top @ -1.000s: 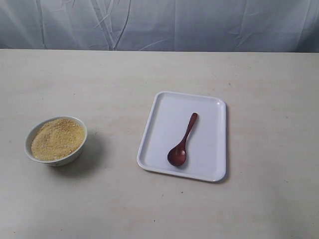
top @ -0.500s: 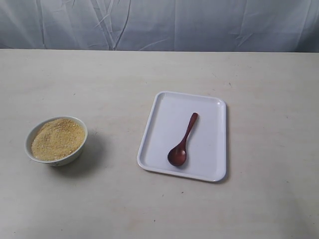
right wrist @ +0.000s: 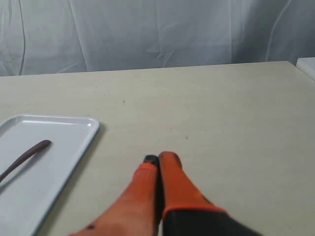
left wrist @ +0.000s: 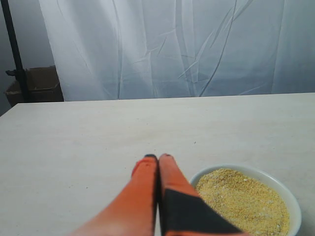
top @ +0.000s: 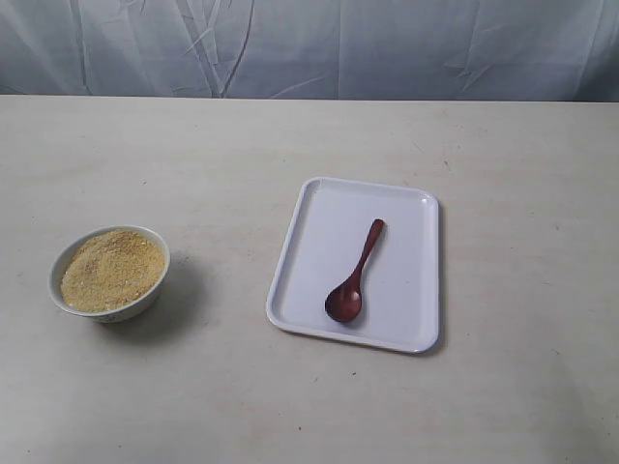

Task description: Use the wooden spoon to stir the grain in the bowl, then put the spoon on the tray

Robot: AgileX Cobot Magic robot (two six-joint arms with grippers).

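Exterior view had the bowl (top: 126, 311) at the left of the table (top: 290, 145), filled with the grain (top: 111, 269), and well to its right the tray (top: 406, 251) with the wooden spoon (top: 356, 275) lying inside it, head toward the near edge and handle slanting away. My left pincer (left wrist: 158, 158) hung well short of the bowl, orange fingers pressed together on nothing. My right pincer (right wrist: 158, 158), likewise closed and empty, hung well short of the tray and to its right.

The left tool (left wrist: 157, 158) was closed, its two orange fingers (left wrist: 140, 196) pressed flat together with nothing between them. The right tool (right wrist: 158, 158) was closed the same way, fingertips meeting, gripping nothing.
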